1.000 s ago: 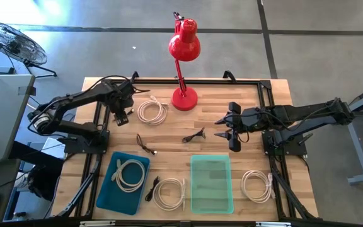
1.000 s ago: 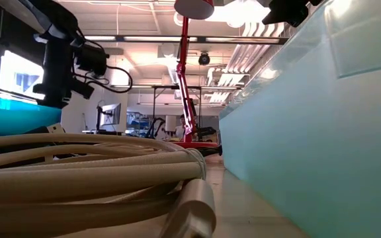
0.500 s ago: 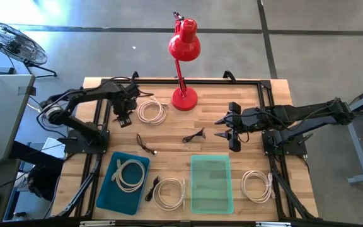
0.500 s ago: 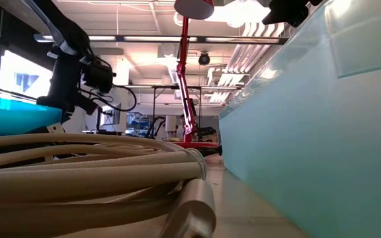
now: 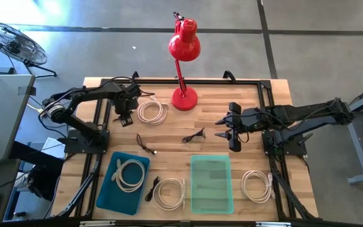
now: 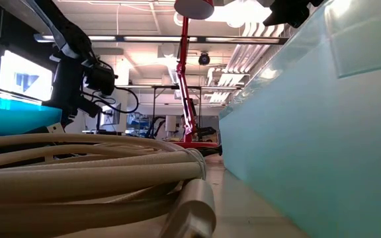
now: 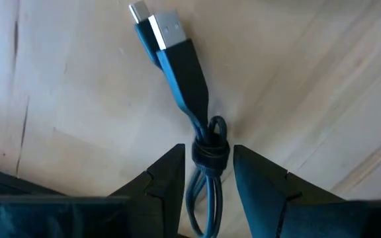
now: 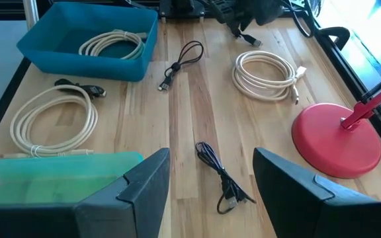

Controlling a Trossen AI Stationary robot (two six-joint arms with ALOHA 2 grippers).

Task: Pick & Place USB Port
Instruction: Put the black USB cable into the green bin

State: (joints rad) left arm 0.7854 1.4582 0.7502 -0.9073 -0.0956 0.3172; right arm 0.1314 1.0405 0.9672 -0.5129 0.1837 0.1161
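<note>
your wooden counter (image 5: 251, 157) carries a red desk lamp (image 5: 184, 50), and everything else sits relative to its round base. the blue bin (image 5: 123, 183) lies well toward the near-left from the lamp, with a coiled white cable (image 5: 128, 173) inside it. the clear teal bin (image 5: 212, 184) sits toward the near edge, slightly right of the lamp, a second white coil (image 5: 169, 193) between the two bins and a third white coil (image 5: 256, 186) right of the teal one. a fourth white coil (image 5: 151, 111) lies just left of the lamp base.

your left end effector (image 7: 205, 175) is down at the counter left of that coil, its fingers (image 7: 165, 178) spread on either side of a small dark usb cable (image 7: 189, 73), at its knotted bundle; they look slightly apart from it, not clenched. the cable's metal plugs point away from the fingers.

your right end effector (image 5: 224, 127) hovers right of the lamp base, fingers wide apart and holding nothing. two more dark cables, one thin black cable (image 5: 194, 135) just in front of the base and another (image 5: 145, 145) farther left, lie loose on the wood.
</note>
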